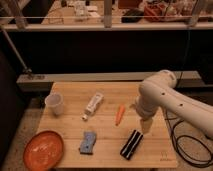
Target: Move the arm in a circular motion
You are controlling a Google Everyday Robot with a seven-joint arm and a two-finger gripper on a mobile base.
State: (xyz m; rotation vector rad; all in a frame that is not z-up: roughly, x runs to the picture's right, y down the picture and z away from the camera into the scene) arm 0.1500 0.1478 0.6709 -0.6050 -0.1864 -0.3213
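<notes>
Nearest me, along the bottom edge of the frame, I see an orange plate (44, 149) at lower left, a small blue sponge (88, 142) beside it toward the centre, and a dark ribbed block (131, 144) lower right of centre, all lying on the wooden table (165, 150).

Just above that block hangs the gripper (145, 125), a small beige tip pointing down at the end of the arm (172, 100). The arm enters from the right edge and bends at a fat white elbow in the right middle of the frame. I cannot tell whether the jaws are apart or together, and nothing appears to be held.

A little farther up the table lie a carrot (119, 114), just left of the tip, and a white tube (93, 105) near the centre. A clear cup (54, 104) stands at the left.

The height of the sweep is no worry: the tip is well above the table, so a circle drawn at this level should clear the carrot and the dark block. A black cable (181, 145) loops off the right side of the table under the arm; a wide swing there might snag it.

Beyond the table run a pale ledge and a dark railing with clutter behind.
</notes>
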